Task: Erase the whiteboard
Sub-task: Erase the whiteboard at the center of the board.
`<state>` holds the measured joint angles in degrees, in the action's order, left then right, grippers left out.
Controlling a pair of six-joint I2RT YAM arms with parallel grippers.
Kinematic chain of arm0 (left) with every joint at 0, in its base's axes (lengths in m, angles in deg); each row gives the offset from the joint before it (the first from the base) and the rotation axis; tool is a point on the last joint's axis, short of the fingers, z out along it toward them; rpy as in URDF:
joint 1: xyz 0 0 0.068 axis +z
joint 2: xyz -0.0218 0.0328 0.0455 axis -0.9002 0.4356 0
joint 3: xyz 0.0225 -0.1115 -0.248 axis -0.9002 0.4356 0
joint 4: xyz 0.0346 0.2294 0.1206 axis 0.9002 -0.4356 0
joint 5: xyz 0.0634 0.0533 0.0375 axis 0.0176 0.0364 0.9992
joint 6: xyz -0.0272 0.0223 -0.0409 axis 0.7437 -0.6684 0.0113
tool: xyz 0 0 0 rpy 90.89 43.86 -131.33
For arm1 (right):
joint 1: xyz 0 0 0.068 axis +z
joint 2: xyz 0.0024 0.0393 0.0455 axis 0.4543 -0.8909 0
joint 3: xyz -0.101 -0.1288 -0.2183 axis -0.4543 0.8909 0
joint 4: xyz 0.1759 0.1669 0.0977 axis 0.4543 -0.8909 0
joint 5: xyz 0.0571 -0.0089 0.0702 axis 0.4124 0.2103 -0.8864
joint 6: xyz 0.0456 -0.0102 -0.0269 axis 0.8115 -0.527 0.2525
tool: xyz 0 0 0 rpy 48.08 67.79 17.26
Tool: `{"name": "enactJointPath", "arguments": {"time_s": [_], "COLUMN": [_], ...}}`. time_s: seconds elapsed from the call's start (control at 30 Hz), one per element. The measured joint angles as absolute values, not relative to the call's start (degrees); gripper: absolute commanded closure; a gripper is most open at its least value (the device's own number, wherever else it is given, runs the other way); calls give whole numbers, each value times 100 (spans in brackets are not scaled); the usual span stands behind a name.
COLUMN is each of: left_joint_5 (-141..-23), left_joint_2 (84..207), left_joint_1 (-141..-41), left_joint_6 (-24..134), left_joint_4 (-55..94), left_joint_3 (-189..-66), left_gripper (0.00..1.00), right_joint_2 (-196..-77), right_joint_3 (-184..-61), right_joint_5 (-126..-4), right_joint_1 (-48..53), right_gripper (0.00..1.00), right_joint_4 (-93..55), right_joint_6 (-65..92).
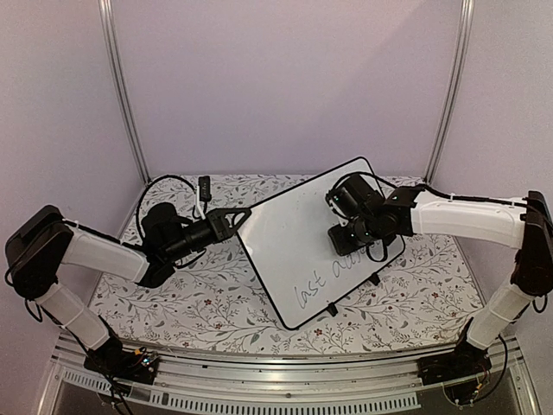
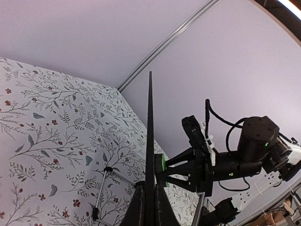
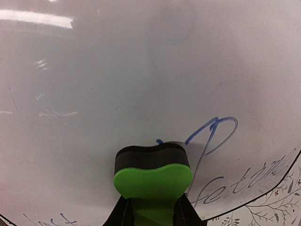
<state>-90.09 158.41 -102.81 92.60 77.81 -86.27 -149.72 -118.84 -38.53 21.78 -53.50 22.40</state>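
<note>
The whiteboard [image 1: 289, 238] stands tilted over the table, with faint writing [image 1: 313, 284] along its lower part. My left gripper [image 1: 241, 213] is shut on the board's left edge; the left wrist view shows the board edge-on [image 2: 150, 136] between the fingers of that gripper [image 2: 150, 209]. My right gripper [image 1: 344, 232] is shut on a green and black eraser [image 3: 153, 174], whose black face is pressed to the board [image 3: 141, 70]. A blue marker stroke [image 3: 212, 128] and grey script [image 3: 256, 179] lie just right of the eraser. The eraser [image 2: 160, 164] also shows against the board's written face.
A floral cloth [image 1: 190, 303] covers the table. A small black camera [image 1: 204, 185] with a cable sits on my left wrist. Metal frame posts [image 1: 122, 86] rise at both back corners. A thin wire stand leg [image 2: 100, 194] rests on the cloth beside the board.
</note>
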Motion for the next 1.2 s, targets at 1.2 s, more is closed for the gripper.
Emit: {"name": "enactJointPath", "arguments": {"time_s": [1.2], "left_joint_5": [-9007], "left_joint_2": [15869], "left_joint_1": [-10281], "left_joint_6": [9284], "left_joint_4": [7814], "left_joint_3": [-8630], "left_gripper": [100], "right_joint_2": [-14915], "right_joint_3": [-11808], "right_joint_5": [-3877], "right_joint_1": [1942], "right_gripper": [100], "right_joint_4": [-5315], "right_joint_6": [2138]}}
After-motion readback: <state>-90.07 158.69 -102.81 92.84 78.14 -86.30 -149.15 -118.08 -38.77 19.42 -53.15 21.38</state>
